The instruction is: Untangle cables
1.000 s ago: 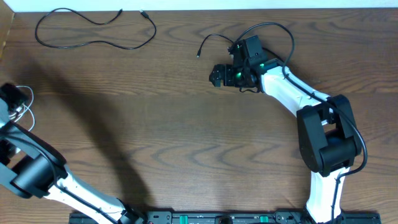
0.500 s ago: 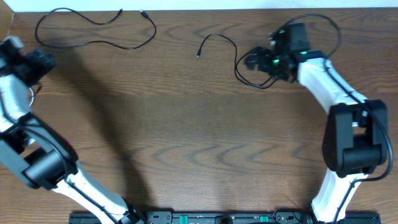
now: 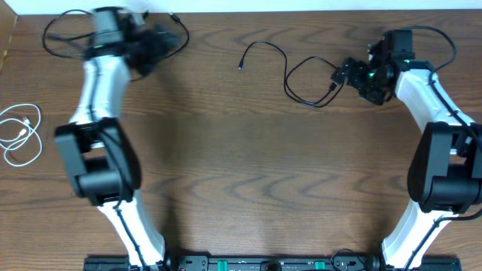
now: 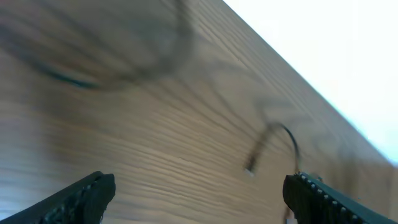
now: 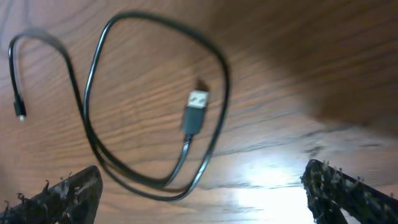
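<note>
1. The left arm (image 3: 96,98) is standing up from its base at the near edge. Its dark elbow block is sitting over the left side of the table (image 3: 226,165), and its white link is running toward the far edge. The wrist is bending rightward near the far-left corner.
2. The left gripper (image 3: 157,45) is pointing right and hanging over the right-hand part of the long black cable (image 3: 45,34). This cable is lying in a wide flat loop along the far-left edge.
3. In the left wrist view, the fingertips (image 4: 87,193) are sitting at opposite bottom corners, spread wide, with only bare wood between them. The view is blurred. A thin cord end is showing ahead, but which cord it belongs to cannot be told.
4. The right arm (image 3: 422,98) is rising from the near-right base, folding at its dark elbow block and angling its white link toward the far left. The wrist is turning left.
5. The right gripper (image 3: 343,75) is pointing left with its jaws fully apart and holding nothing.
6. The short black cable (image 5: 90,87) is lying on the wood at far centre. Its loop and flat plug are resting just ahead of the right fingers, untouched.
7. The white cable (image 3: 22,128) is lying coiled at the left edge, well apart from both black ones.
</note>
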